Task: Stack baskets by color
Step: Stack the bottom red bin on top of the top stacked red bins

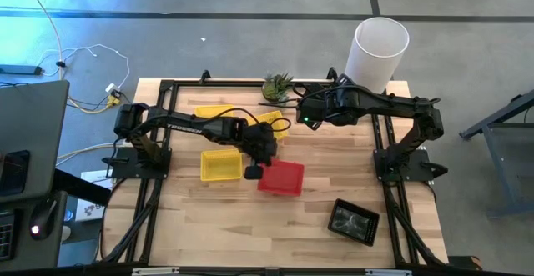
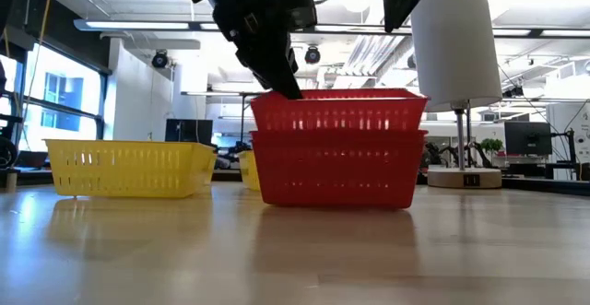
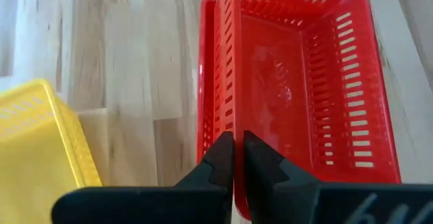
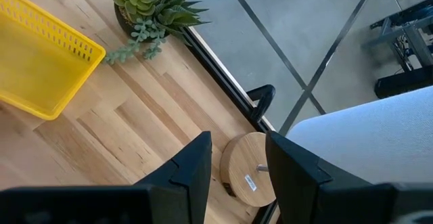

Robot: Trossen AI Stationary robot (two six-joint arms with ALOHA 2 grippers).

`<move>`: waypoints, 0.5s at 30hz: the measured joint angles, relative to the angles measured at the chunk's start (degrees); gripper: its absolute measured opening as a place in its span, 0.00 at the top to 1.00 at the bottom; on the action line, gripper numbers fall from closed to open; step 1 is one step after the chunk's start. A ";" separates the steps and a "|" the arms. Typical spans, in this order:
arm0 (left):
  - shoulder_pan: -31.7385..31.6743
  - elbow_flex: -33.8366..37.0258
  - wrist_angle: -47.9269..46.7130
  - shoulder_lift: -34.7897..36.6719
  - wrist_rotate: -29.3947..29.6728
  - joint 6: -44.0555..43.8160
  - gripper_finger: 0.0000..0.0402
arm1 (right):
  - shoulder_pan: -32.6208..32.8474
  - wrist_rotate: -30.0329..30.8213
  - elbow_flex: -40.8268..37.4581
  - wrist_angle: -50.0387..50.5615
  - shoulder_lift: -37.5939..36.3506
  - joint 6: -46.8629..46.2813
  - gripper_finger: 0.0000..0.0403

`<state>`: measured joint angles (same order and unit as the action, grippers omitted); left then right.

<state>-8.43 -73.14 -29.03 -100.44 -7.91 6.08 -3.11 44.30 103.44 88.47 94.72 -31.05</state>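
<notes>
**My left pincer closed on the wall of the top red basket**

My left gripper [image 3: 237, 158] was at the middle of the table [image 1: 209, 226], and its fingers were pressed together on the thin side wall of the upper red basket [image 3: 298, 82]. This basket sat inside a second red basket [image 2: 336, 171], so the two made one stack. In the low view the upper one stood a little higher than the lower one.

Just beside the stack, on my left side, one yellow basket [image 1: 221, 165] lay alone on the wood. Another yellow basket [image 1: 219, 112] was farther back, partly under my left arm. One black basket [image 1: 354, 222] lay well apart, near the front edge on my right side.

My right gripper [image 4: 237, 173] hung above the back of the table with its fingers partly open and holding nothing, near the small green plant [image 1: 278, 86] and the tall white cylinder [image 1: 377, 52].
</notes>
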 joint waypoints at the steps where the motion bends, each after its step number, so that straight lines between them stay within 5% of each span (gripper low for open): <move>1: -0.24 0.00 -0.21 0.00 0.04 -0.41 0.99 | 0.05 -0.06 0.00 0.00 0.00 0.00 0.69; 15: -2.18 -0.09 -0.28 -2.15 -0.44 -2.91 0.92 | 0.13 -0.51 0.00 0.50 0.00 0.00 0.69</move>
<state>-10.61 -73.23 -29.31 -102.59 -8.35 3.17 -2.98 43.79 103.44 88.97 94.72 -31.05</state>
